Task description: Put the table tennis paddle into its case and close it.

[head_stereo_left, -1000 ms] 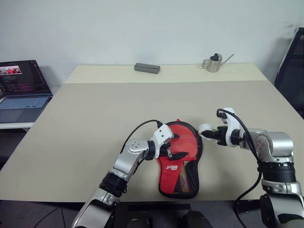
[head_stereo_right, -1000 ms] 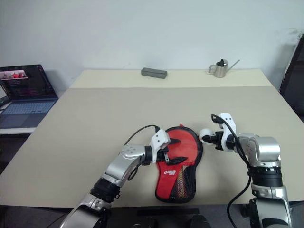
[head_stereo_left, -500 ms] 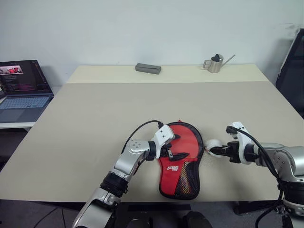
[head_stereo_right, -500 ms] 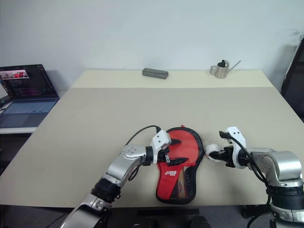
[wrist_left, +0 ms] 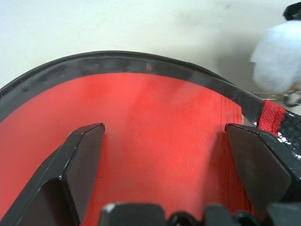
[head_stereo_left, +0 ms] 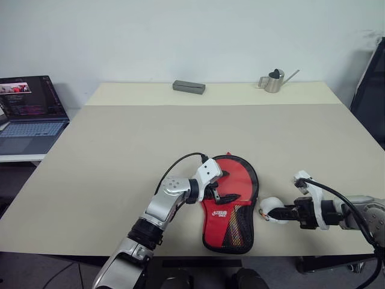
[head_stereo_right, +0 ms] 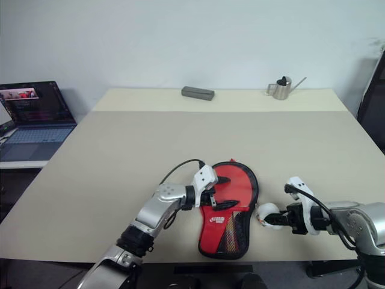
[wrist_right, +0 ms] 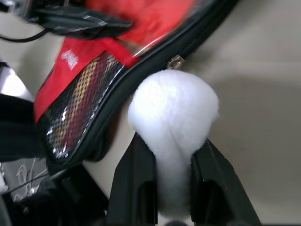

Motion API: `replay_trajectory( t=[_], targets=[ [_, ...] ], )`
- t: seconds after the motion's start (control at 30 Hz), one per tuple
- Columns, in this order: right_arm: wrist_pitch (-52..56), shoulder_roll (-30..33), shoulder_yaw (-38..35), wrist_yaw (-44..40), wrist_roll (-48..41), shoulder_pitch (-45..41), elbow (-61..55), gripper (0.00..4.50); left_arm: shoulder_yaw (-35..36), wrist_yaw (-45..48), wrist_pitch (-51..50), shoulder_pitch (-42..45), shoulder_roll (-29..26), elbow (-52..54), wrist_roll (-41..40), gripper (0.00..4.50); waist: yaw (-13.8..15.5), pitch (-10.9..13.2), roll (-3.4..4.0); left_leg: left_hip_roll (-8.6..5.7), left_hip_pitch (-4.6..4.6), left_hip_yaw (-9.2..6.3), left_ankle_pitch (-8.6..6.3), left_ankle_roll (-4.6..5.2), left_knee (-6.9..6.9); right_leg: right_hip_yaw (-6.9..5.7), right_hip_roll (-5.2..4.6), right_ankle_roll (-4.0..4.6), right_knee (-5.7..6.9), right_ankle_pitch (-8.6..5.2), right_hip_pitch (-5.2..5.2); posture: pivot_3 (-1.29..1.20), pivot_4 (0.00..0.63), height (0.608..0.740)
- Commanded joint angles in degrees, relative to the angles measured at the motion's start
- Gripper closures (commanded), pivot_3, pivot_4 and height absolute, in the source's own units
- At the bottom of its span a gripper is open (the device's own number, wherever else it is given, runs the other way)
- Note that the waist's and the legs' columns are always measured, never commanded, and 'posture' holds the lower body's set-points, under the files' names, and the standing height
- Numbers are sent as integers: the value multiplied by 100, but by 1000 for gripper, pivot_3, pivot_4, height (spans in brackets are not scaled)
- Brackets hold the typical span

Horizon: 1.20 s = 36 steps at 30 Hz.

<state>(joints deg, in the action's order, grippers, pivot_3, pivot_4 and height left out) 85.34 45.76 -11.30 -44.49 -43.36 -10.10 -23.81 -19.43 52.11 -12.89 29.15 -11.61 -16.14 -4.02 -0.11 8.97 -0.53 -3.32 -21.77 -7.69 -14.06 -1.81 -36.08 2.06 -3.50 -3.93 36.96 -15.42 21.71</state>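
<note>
Case [head_stereo_left: 230, 201] unmoved; right end effector [head_stereo_left: 274, 212] has moved along the case's right edge toward the handle end.

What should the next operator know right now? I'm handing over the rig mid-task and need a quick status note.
Left gripper: open, fingers spread over the round end of the red case.
Right gripper: shut on a white fluffy ball at the case's right edge, beside the metal zip pull.
Case lies flat on the table; paddle presumably inside.
Left to do: probably finish the zip toward the handle end, then let go.
</note>
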Motion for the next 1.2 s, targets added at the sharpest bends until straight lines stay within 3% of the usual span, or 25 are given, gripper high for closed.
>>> replay_trajectory(
  t=[0.03, 0.37, 0.73, 1.0, 1.2],
  targets=[
    [1, 310, -124, -343, -426, 246, -375, 4113, -314, 91, -150, -220, -41, -343, 207, 0, 3, 0, 0, 0, 0, 1, -1, 1, 0, 0, 0, -1, 0, -1, 0, 0, 150, 740],
    [-946, 1196, 156, -922, -552, 1256, -986, 4115, -349, 103, -153, -201, -35, -355, 197, 0, 136, -4, -5, -21, -4, 2, -23, 17, -3, -6, -24, -22, -12, -16, -8, 0, 150, 740],
    [-1244, 1007, 456, -427, -331, 1121, -689, 4116, -352, 69, -159, -207, -50, -348, 180, 0, 151, -5, -18, -26, 0, -1, -32, 20, -4, -6, -34, -26, -15, -22, -14, 0, 150, 740],
    [-1004, 808, 260, -24, -431, 895, -358, 1511, -365, 56, -154, -222, -57, -338, 183, 0, 139, -5, -22, -24, 6, -1, -32, 20, -7, 1, -33, -26, -10, -22, -16, 0, 150, 740],
    [-675, 757, -329, -28, -902, 473, -33, 1511, -359, 42, -122, -177, -19, -407, 174, 0, 136, -2, -28, -24, 17, 1, -32, 21, -9, 6, -33, -35, -10, -27, -27, 0, 150, 740]
  ],
)
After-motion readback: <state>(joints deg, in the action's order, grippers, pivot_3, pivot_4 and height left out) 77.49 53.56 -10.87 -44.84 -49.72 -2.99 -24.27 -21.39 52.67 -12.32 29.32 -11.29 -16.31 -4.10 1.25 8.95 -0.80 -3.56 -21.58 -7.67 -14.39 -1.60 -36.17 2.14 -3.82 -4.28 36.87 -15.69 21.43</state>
